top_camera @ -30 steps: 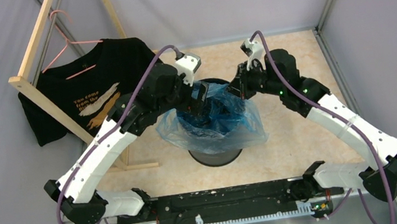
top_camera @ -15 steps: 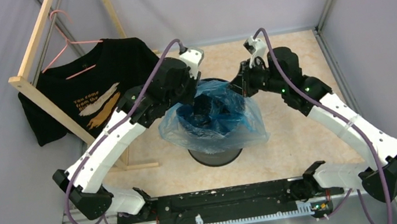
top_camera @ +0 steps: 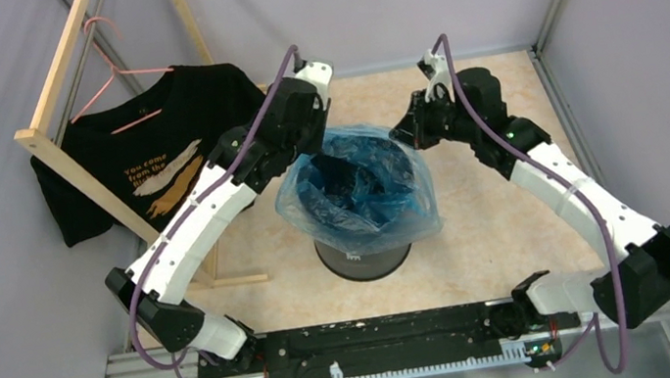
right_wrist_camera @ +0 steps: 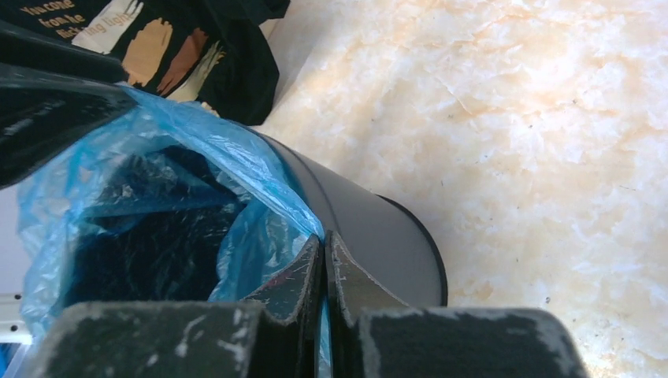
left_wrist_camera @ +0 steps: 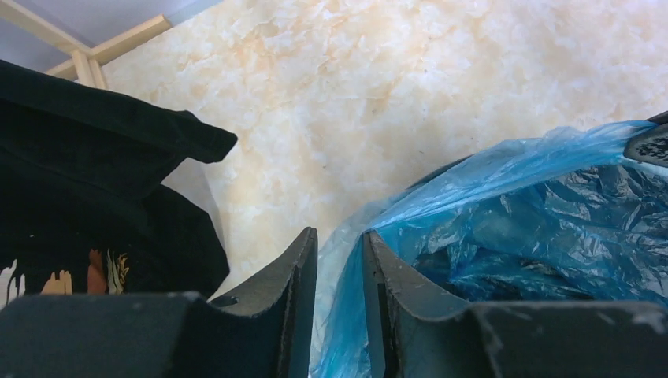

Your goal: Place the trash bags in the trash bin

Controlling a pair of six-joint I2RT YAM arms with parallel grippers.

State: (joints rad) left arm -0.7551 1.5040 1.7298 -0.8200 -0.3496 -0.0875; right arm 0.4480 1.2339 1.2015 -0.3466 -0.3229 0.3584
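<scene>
Trash bag (top_camera: 383, 204) pinched by right end effector (right_wrist_camera: 324, 246).

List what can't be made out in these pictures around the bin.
- Inside of the bin: in every view the blue bag lining it covers the walls and bottom.
- Left gripper: in the left wrist view, bag film lies between the fingers, but the bottom edge cuts off whether they pinch it. In the top view the wrist hides them.
- White mark on the bin: too small to read in the top view.
</scene>
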